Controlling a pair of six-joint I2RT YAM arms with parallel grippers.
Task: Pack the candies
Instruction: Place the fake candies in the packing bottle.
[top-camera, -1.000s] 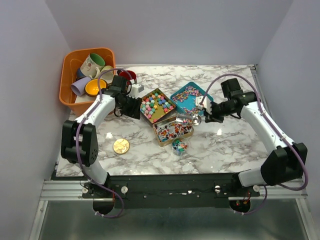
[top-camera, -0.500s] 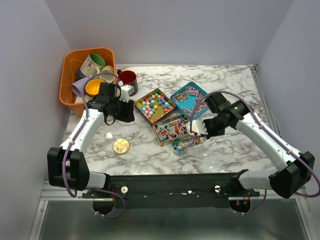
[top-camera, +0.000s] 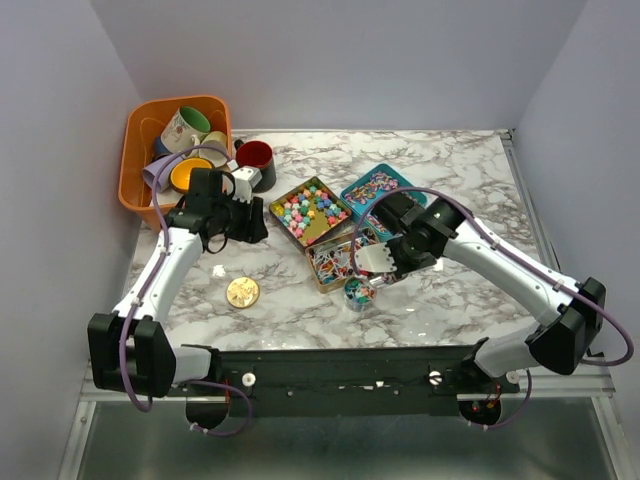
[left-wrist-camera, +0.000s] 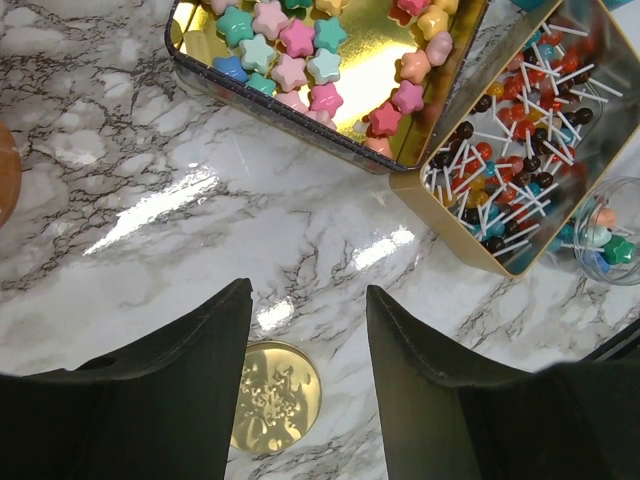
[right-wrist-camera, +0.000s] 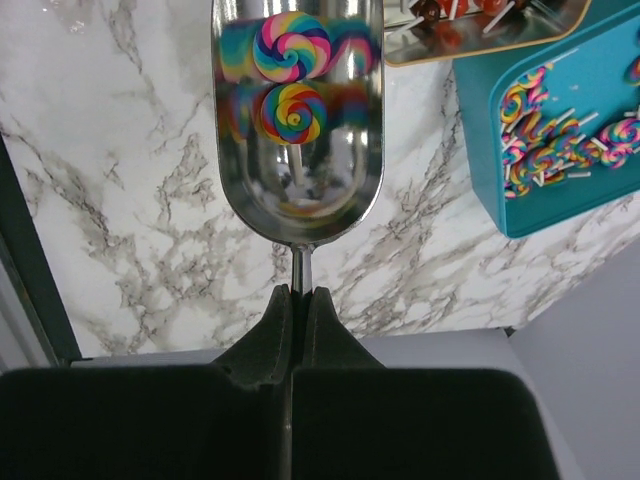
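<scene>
Overhead view of a marble worktop (top-camera: 460, 170) with two robot arms reaching in from its near edge; the candies (top-camera: 312, 208) lie mostly in three open tins clustered at the middle of the worktop; a gold tin (left-wrist-camera: 280, 108) holds pastel star-shaped sweets; a second gold tin (left-wrist-camera: 450, 215) nearer the arms holds red and brown stick lollipops (left-wrist-camera: 510, 150); a teal tin (right-wrist-camera: 530, 215) toward the far right holds rainbow swirl lollipops; a small clear jar (top-camera: 360, 296) stands just beside the second gold tin, toward the near edge, with only a few coloured sweets inside; its flat gold lid (top-camera: 242, 292) lies apart from it, toward the near left. The right gripper (right-wrist-camera: 297, 295) is pinched tight on the thin handle of a metal scoop (right-wrist-camera: 297, 150), which hangs above the worktop close to the jar and carries a swirl lollipop (right-wrist-camera: 293, 112); a second swirl above it may be a reflection. The left gripper (left-wrist-camera: 308, 290) hovers above the lid with fingers moderately apart and nothing between them. An orange basket (top-camera: 135, 140) of mugs (top-camera: 185, 125) sits at the far left corner. Packing looks early: the jar is far from full, the scoop's load is not yet tipped in, the lid is off.
</scene>
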